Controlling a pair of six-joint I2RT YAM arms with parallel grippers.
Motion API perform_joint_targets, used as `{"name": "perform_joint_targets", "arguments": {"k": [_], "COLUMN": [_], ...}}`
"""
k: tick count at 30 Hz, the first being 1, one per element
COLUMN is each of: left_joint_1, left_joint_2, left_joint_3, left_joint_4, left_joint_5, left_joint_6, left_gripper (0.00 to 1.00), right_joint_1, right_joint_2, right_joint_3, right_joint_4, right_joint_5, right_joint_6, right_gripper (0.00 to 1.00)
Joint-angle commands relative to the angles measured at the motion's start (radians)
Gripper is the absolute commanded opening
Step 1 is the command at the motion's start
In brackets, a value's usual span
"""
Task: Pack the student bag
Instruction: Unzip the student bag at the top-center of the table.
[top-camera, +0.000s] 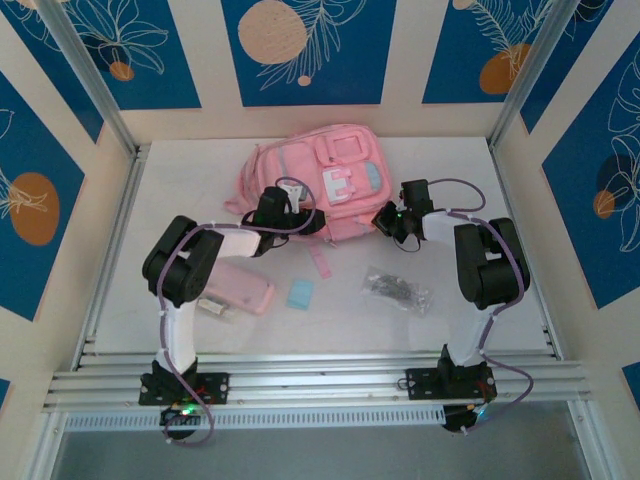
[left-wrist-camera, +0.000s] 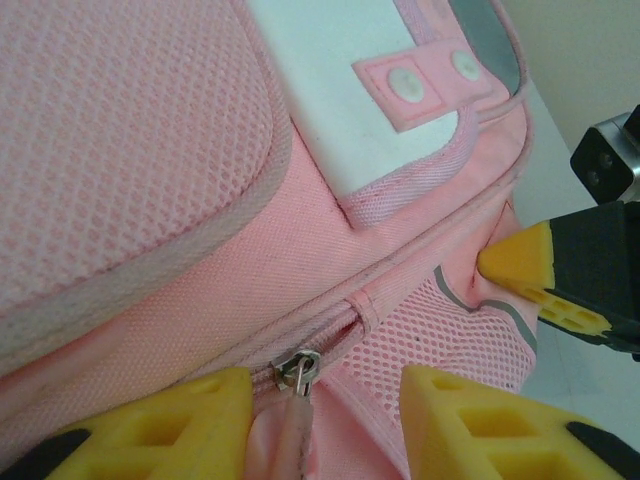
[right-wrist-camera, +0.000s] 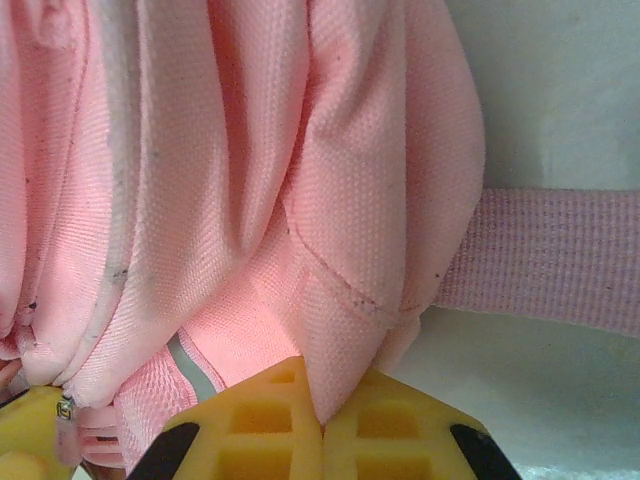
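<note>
— Where was the backpack (top-camera: 335, 180)?
— At twelve o'clock on the table (top-camera: 180, 190). The left gripper (left-wrist-camera: 325, 388) stood spread around its zipper pull (left-wrist-camera: 297, 372); the right gripper (right-wrist-camera: 322, 410) pinched its fabric at four o'clock.

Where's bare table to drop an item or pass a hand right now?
Free: far-left corner of the table, between left rail and bag; far-right corner beyond the right arm; near strip between the blue card, packet and front rail. Crowded: bag's near edge, where both arms work, and around the pencil case beside the left arm.
</note>
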Motion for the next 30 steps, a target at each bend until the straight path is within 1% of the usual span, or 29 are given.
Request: {"name": "perform_joint_targets", "arguments": {"k": [1,6,10,17,21,24,27,30], "left_joint_1": [-0.005,-0.004,-0.005,-0.015,-0.037,-0.065,-0.072,-0.072], "left_joint_2": [0.022,0.049,0.079,0.136,0.216,0.273,0.300,0.302], "left_joint_3": [0.056,0.137,0.196,0.331,0.503,0.613,0.644,0.640], "left_joint_4": [-0.013,-0.216,-0.330,-0.548,-0.797,-0.966,-1.038,-1.058], "left_joint_5": [0.042,-0.039,-0.091,-0.135,-0.230,-0.347,-0.399,-0.435], "left_joint_6": [0.053,0.151,0.198,0.219,0.277,0.339,0.346,0.355], "left_gripper": [0.39,0.35,0.32,0.33,0.37,0.36,0.34,0.28], "right_joint_1": [0.030,0.029,0.028,0.026,0.024,0.023,0.021,0.020], "right_joint_2": [0.021,0.024,0.024,0.025,0.019,0.012,0.010,0.008], "right_joint_3": [0.014,0.018,0.021,0.023,0.015,0.003,-0.005,-0.008], "right_joint_4": [-0.044,-0.056,-0.056,-0.059,-0.053,-0.042,-0.026,-0.018], "right_joint_5": [-0.065,-0.065,-0.066,-0.068,-0.068,-0.063,-0.064,-0.066], "right_joint_6": [-0.025,-0.027,-0.027,-0.026,-0.021,-0.014,-0.005,0.002], "right_gripper": [0.00,0.00,0.00,0.00,0.00,0.00,0.00,0.00]}}
